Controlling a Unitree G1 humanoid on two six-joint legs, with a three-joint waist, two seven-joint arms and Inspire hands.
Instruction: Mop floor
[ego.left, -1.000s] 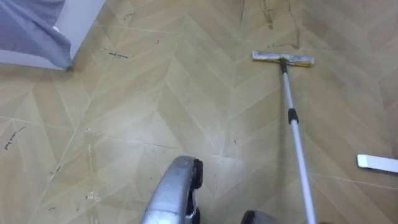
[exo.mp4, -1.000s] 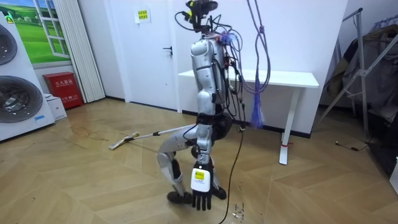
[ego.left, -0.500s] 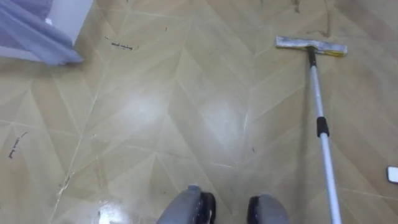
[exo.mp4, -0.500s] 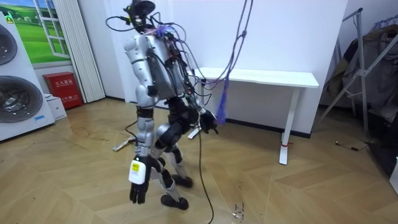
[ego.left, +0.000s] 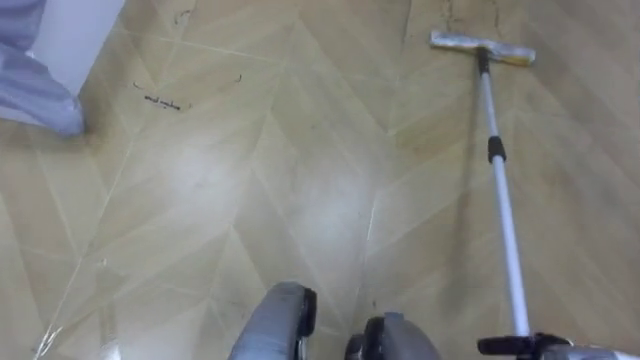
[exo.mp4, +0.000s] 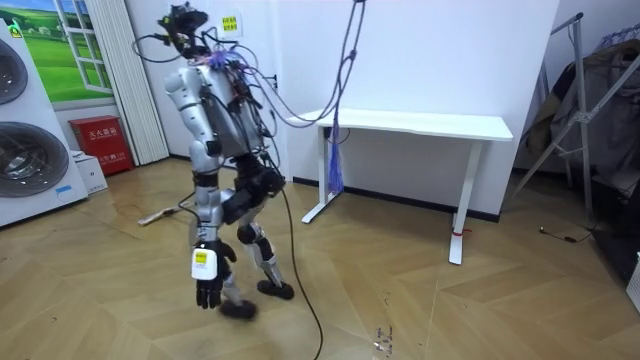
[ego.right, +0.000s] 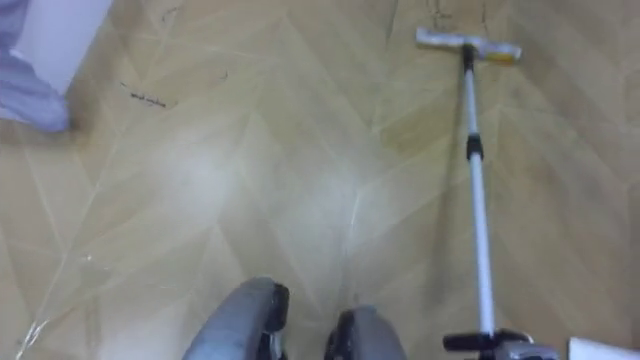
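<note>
Grip: right hand at the near right edge, dark fingers curled across the top end of the mop pole. Judgement: a firm hold and a low pole angle should press the mop head flat to the floor; straight strokes, with steps timed to the arm. The pole runs from the hand straight to the far side. The mop head lies flat at the far right, well apart from the hand. Left hand hangs idle, fingers straight.
</note>
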